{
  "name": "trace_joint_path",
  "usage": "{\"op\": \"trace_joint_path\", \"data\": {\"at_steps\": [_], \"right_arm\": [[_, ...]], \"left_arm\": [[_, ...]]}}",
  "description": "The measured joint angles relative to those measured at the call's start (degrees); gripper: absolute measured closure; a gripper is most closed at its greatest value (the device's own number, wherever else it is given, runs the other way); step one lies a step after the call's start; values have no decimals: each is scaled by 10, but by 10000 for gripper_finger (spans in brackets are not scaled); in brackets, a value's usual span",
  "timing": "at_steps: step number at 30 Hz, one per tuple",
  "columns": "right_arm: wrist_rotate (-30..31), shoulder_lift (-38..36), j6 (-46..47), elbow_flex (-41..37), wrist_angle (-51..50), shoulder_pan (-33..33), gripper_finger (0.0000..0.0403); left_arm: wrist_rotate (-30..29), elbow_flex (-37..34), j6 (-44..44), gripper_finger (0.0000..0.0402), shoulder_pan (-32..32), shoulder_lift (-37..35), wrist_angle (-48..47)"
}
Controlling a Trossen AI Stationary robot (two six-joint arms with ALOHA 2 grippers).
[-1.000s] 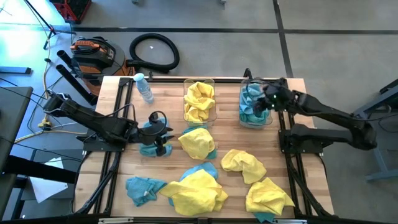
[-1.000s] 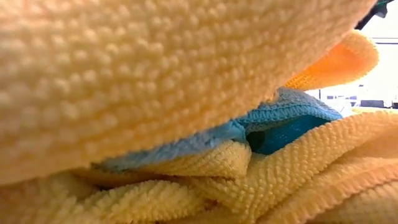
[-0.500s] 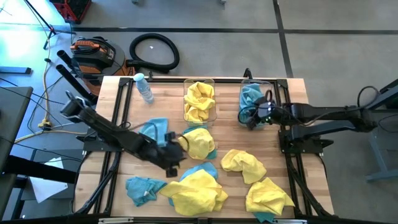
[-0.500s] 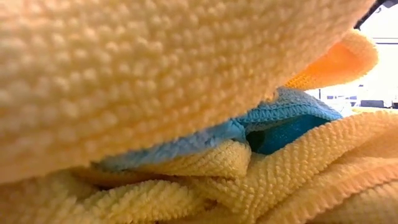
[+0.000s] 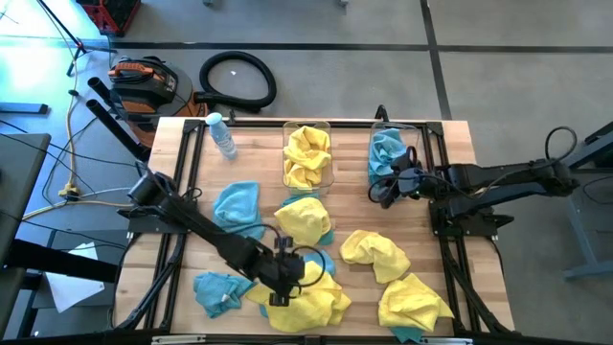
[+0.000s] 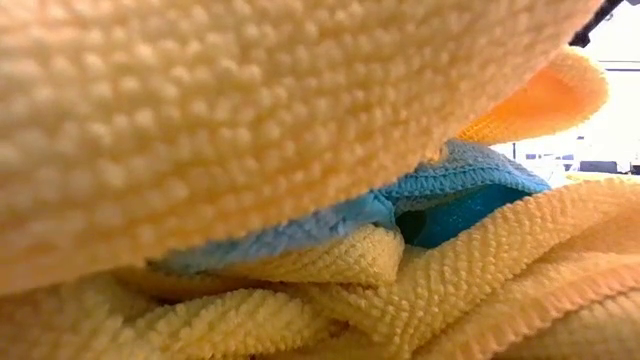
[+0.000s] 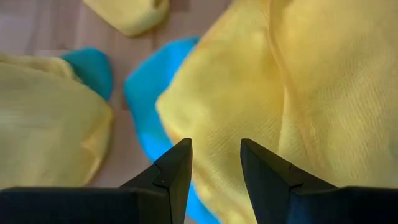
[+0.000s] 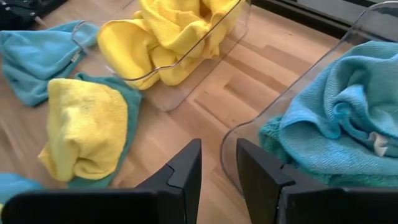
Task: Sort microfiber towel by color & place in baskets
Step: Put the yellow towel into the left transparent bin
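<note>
Landmark: wooden table (image 5: 259,153), seen from above.
Left gripper (image 5: 279,292): hovers over the large yellow towel (image 5: 302,292) at the table's near edge; fingers (image 7: 177,171) parted with a clear gap, nothing between them.
Right gripper (image 5: 383,189): at the near end of the basket of teal towels (image 5: 388,153), far right of the table; fingers (image 8: 186,171) apart by a narrow gap, holding nothing.
Basket of yellow towels (image 5: 306,153): far centre of the table, beside the teal basket.
Loose teal towels: one (image 5: 237,203) left of centre, one (image 5: 218,290) at the near left.
Loose yellow towels: one (image 5: 304,218) at the centre on a teal cloth, one (image 5: 375,254) right of centre, one (image 5: 413,307) at the near right.
Bottle (image 5: 221,134): far left of the table.
Low view: filled by yellow and teal cloth.
</note>
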Motion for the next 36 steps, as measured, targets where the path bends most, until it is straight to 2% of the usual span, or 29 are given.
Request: {"op": "trace_joint_path", "data": {"at_steps": [5, 9, 11, 14, 16, 24, 28, 32, 36], "right_arm": [[23, 3, 21, 0, 0, 26, 309], [31, 7, 22, 0, 3, 40, 309], [32, 9, 24, 0, 2, 43, 309], [48, 14, 24, 0, 2, 47, 309], [59, 21, 32, 0, 6, 49, 309], [59, 66, 23, -43, 74, 91, 309], [66, 68, 20, -68, 126, 123, 309], [77, 69, 47, -72, 135, 153, 309], [108, 76, 60, -72, 147, 182, 309]], "left_arm": [[17, 7, -1, 275, -13, 29, -1], [14, 8, -36, 285, -16, 37, 3], [16, 8, -49, 308, -15, 38, 0], [17, 8, -48, 371, -15, 32, -4], [17, 8, -45, 392, -15, 20, -5], [-28, 8, -13, 401, -16, -68, -70], [-31, 8, -17, 401, -15, -112, -82], [-12, 8, -45, 400, -18, -116, -78], [24, 8, -76, 388, -25, -84, -64]]}}
